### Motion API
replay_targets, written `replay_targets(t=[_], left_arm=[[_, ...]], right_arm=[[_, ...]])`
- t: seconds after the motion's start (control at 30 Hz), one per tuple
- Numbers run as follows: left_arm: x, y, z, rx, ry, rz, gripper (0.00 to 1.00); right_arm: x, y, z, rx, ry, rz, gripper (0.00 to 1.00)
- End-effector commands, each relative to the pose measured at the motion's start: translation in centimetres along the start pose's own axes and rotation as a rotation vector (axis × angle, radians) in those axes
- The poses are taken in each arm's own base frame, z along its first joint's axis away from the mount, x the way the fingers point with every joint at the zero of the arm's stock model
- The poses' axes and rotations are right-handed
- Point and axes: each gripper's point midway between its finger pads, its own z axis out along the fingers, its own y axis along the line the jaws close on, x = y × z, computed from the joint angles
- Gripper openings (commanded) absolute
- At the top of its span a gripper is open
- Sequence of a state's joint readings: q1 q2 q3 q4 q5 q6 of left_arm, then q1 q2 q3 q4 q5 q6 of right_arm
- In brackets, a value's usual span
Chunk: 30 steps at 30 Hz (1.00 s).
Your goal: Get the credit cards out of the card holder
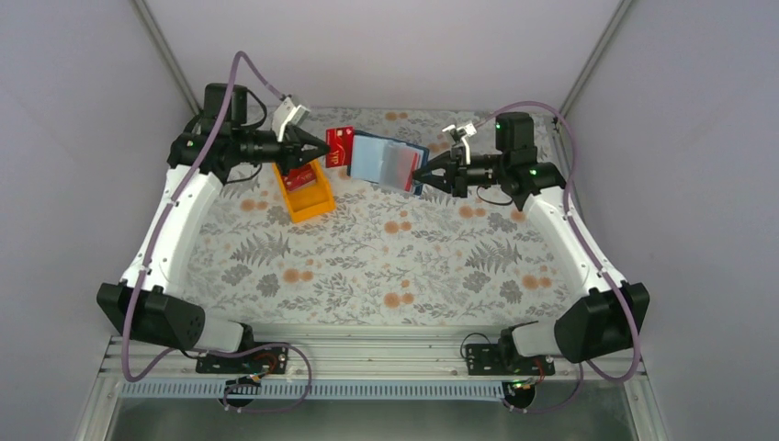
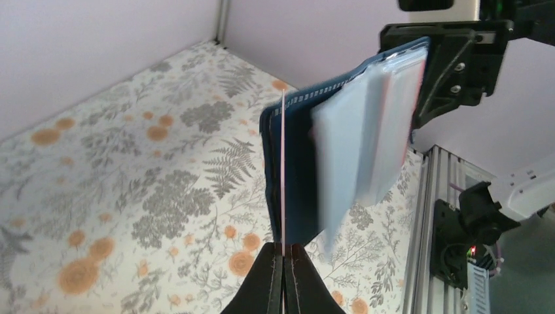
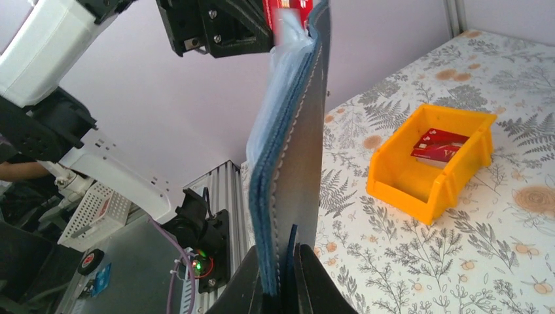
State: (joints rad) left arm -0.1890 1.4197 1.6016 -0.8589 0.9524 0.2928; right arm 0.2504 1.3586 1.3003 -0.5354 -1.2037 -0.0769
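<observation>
Above the far middle of the table (image 1: 367,266), the card holder (image 1: 390,161) hung open in the air. The right gripper (image 1: 416,173) pinched its right edge, jaws closed on the blue cover. From that arm's wrist camera the wallet stood edge-on, its lower end hidden between the fingers (image 3: 307,281) and its clear sleeves blurred.

Just left of it, the left gripper (image 1: 326,147) was clamped on a red credit card (image 1: 340,145). Its own wrist view showed that card only as a thin pale line rising from the fingertips (image 2: 265,281), so the face could not be read. Whether the card's far end was free of the pocket or tucked inside could not be told.

Nearer and to the left, an orange tray (image 1: 317,209) lay on the table, holding red cards (image 1: 297,176). Their count was unclear, since the left gripper overlapped the tray's far end.
</observation>
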Motion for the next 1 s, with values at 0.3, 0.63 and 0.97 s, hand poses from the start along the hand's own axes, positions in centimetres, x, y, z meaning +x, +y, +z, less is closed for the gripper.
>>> replay_targets(t=[0.3, 0.63, 0.97], left_arm=[[-1.5, 3.3, -3.6, -0.200, -0.109, -0.187, 0.02], [0.3, 4.1, -4.2, -0.184, -0.131, -0.272, 0.02], [0.0, 3.6, -4.6, -0.155, -0.145, -0.261, 0.02]], right_arm=[[8.2, -6.2, 2.5, 0.014, 0.101, 0.429, 0.04], [20.2, -11.0, 5.4, 0.094, 0.260, 0.711, 0.04], [19.9, -20.3, -3.1, 0.859, 0.255, 0.689, 0.69]])
